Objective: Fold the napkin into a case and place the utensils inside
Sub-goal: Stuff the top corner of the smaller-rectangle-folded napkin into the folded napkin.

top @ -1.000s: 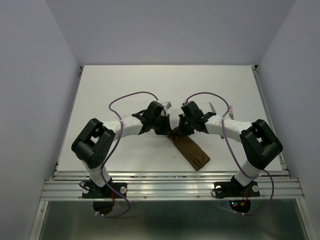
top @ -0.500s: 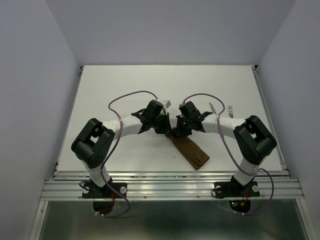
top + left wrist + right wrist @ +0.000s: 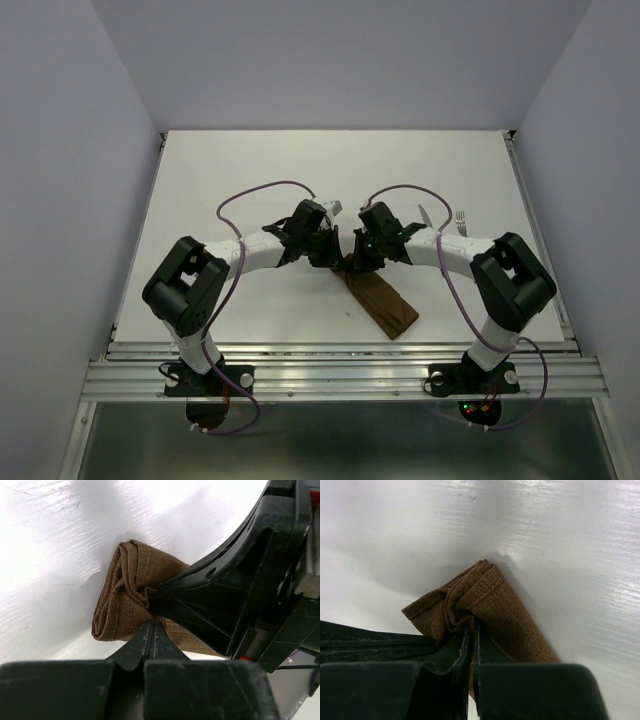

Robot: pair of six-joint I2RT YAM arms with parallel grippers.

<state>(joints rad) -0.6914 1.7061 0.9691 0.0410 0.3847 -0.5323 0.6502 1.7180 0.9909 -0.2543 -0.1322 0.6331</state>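
Evidently the case [image 3: 382, 302] is clamped at its far end by left gripper [image 3: 151, 628] and right gripper [image 3: 471, 630]. Layers should be parted slowly.

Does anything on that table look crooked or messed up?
The folded napkin lies diagonally, and its far end is bunched and puckered where the left gripper and right gripper both pinch it. The knife and fork look fine.

We lose the case's [image 3: 385, 305] end beneath the left gripper [image 3: 330, 260] and right gripper [image 3: 357, 262]; the utensils [image 3: 461, 217] beyond are too small.
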